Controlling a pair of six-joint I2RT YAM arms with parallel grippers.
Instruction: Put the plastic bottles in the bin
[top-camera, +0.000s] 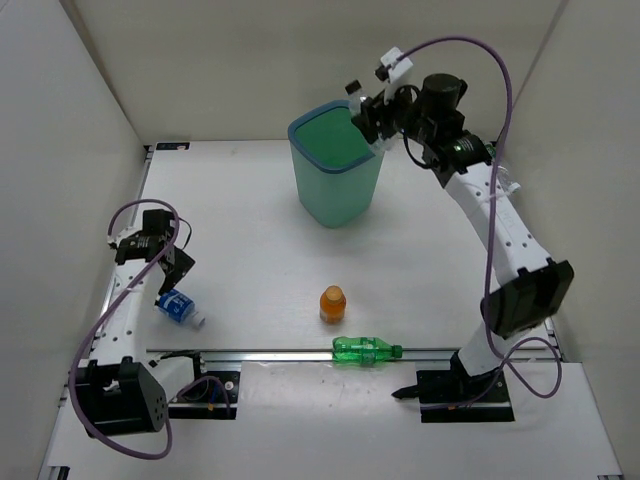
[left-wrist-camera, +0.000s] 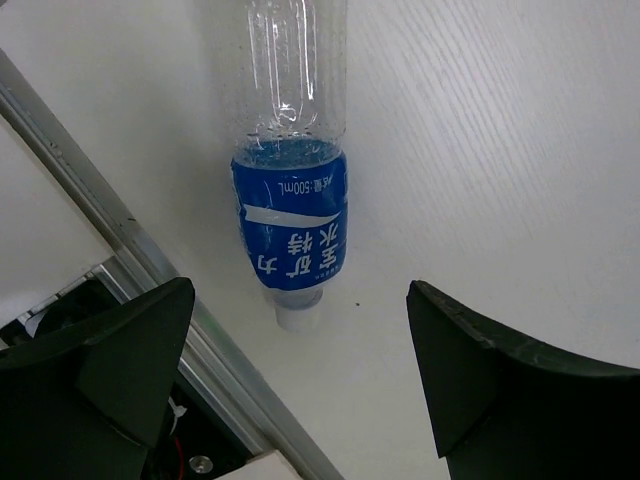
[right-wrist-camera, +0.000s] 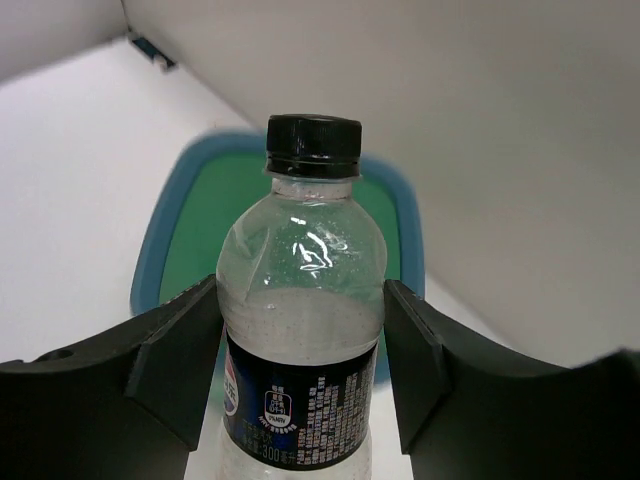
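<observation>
Bin (top-camera: 340, 198) shown at 12 o'clock on the surface (top-camera: 250, 235). Right gripper (top-camera: 368, 118) is held at its 2 o'clock rim, jaws clamped on the dark-label bottle (right-wrist-camera: 300, 330); release is best made once centred over the opening. Left gripper (top-camera: 172, 270), jaws apart, is poised above the blue-label bottle (left-wrist-camera: 292, 220), 9 o'clock.

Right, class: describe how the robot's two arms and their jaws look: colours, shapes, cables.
The left arm and the right arm both have white links with black joint housings and black bases. A purple cable loops along each. In the wrist views the jaws are matt black, broad and wedge-shaped with angular facets. No markings are readable on them.
</observation>
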